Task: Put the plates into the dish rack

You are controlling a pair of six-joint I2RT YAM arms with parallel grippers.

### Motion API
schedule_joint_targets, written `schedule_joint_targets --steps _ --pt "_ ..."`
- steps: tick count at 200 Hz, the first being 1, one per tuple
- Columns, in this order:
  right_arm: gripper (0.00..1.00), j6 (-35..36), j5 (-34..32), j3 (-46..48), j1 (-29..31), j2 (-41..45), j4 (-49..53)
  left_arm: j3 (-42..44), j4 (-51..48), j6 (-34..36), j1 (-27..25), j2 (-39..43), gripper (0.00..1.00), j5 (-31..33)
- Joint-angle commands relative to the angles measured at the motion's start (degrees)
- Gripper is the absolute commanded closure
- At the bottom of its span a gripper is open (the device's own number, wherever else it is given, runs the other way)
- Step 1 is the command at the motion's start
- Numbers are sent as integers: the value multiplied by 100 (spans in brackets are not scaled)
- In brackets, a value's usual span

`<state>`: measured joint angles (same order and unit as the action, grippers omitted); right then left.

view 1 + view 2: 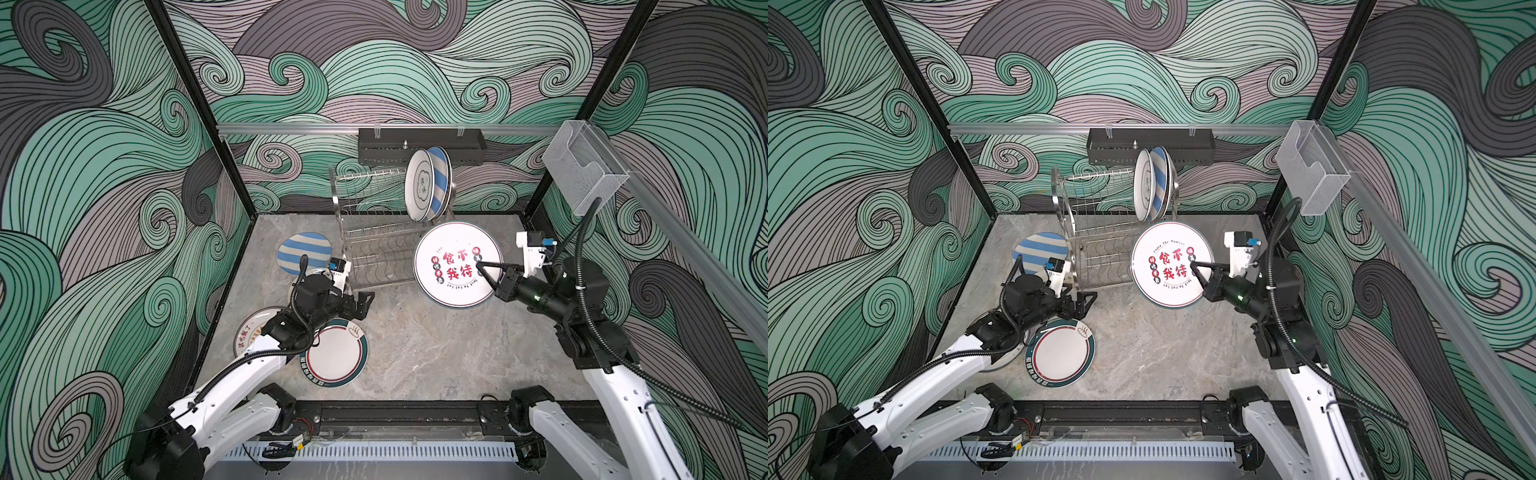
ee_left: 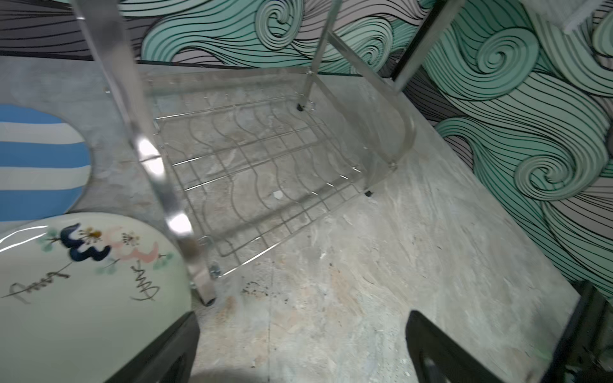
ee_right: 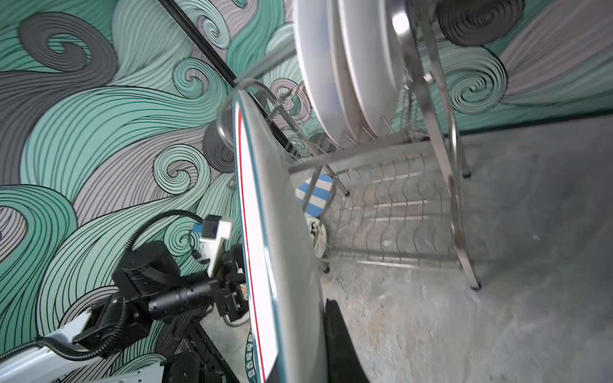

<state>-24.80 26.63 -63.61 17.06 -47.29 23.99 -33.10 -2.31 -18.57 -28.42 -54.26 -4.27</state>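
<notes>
My right gripper (image 1: 480, 267) (image 1: 1192, 264) (image 3: 308, 358) is shut on the rim of a large white plate with red Chinese characters (image 1: 451, 245) (image 1: 1167, 245) (image 3: 282, 248). The plate is held tilted in the air at the right front of the steel dish rack (image 1: 374, 232) (image 1: 1096, 232) (image 2: 258, 172) (image 3: 398, 212). A white cartoon plate (image 1: 419, 187) and a striped plate (image 1: 440, 178) stand in the rack's upper tier. My left gripper (image 1: 365, 301) (image 1: 1088, 299) (image 2: 303, 348) is open and empty by the rack's front left leg. On the table lie a striped plate (image 1: 305, 251), a teal-rimmed plate (image 1: 334, 353), an orange-patterned plate (image 1: 251, 330) and a floral plate (image 2: 83, 282).
A black perforated tray (image 1: 419, 145) hangs on the back rail above the rack. A grey mesh box (image 1: 582, 166) hangs on the right rail. Patterned walls close in the back and both sides. The rack's lower tier (image 2: 265, 199) holds nothing.
</notes>
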Motion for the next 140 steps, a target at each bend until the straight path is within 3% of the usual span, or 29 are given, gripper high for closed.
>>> schedule_joint_targets --steps 1,32,69,112,140 --pt "100 415 -1184 -732 773 -496 -518 209 467 -207 265 -54 1 382" --pt "100 1236 -2924 -1944 1928 -1438 -432 301 768 18 363 -310 1 206" --pt "100 1857 -4877 -3467 2650 -2730 -91 193 816 304 373 -517 1 -255" --pt "100 2424 -6376 -4867 3069 -3995 -46 296 1151 618 355 -794 1 -855" --pt "100 2567 -6983 -5526 3098 -4617 62 314 1235 677 342 -863 1 -1008"
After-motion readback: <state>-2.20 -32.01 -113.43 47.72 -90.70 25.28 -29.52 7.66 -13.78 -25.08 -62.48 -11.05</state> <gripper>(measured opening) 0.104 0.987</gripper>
